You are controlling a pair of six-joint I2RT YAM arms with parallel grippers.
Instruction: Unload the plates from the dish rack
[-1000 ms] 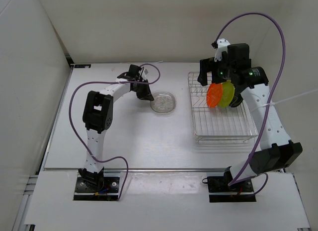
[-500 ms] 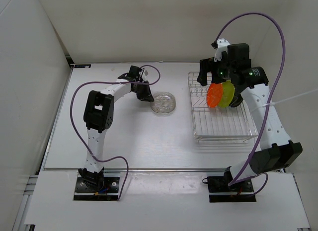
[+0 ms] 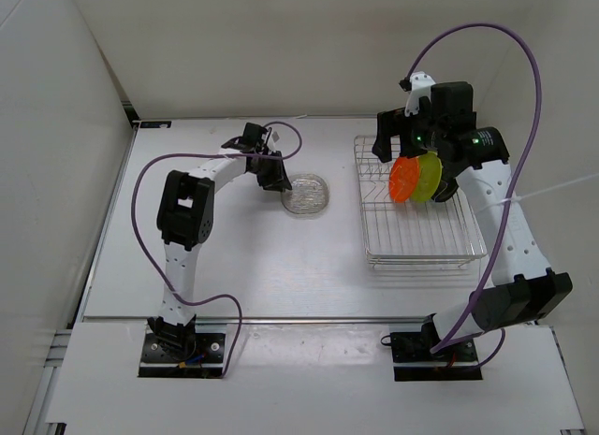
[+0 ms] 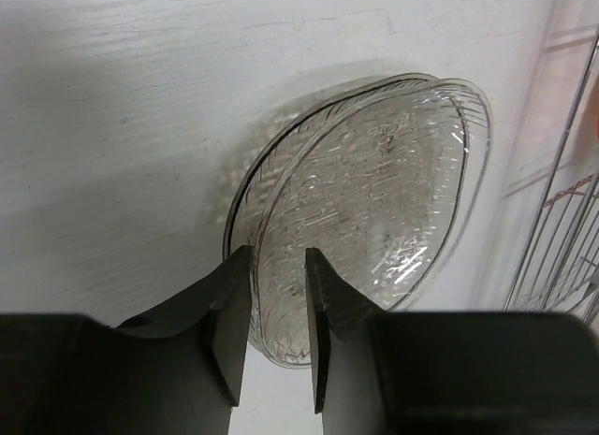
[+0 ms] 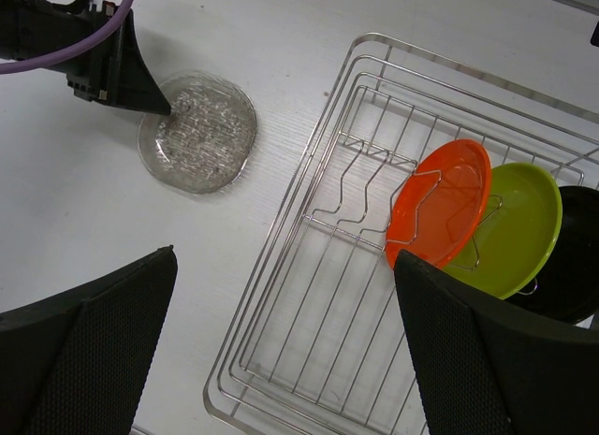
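Setting the clear plate (image 4: 365,201) flat on the bench (image 3: 234,257) looks like the step in hand. The left end effector (image 4: 276,257) has its fingers part open around the plate's near rim, no longer pinching it. The plate lies left of the rack (image 5: 318,267) and well apart from it, with its near edge seemingly a little raised. To finish well, I would let the rim rest fully. I would then back away low along the bench, so the fingers do not drag or flip the light plastic.

The right end effector (image 5: 285,257) hangs over the rack, spread wide and holding nothing. Three plates stand tilted among the prongs at the rack's far end: orange (image 5: 440,206), green (image 5: 510,229) and black (image 5: 576,257), overlapping closely. The orange one is nearest the open side. A prong wire crosses its face, so it probably has to be lifted upward, not pulled sideways.
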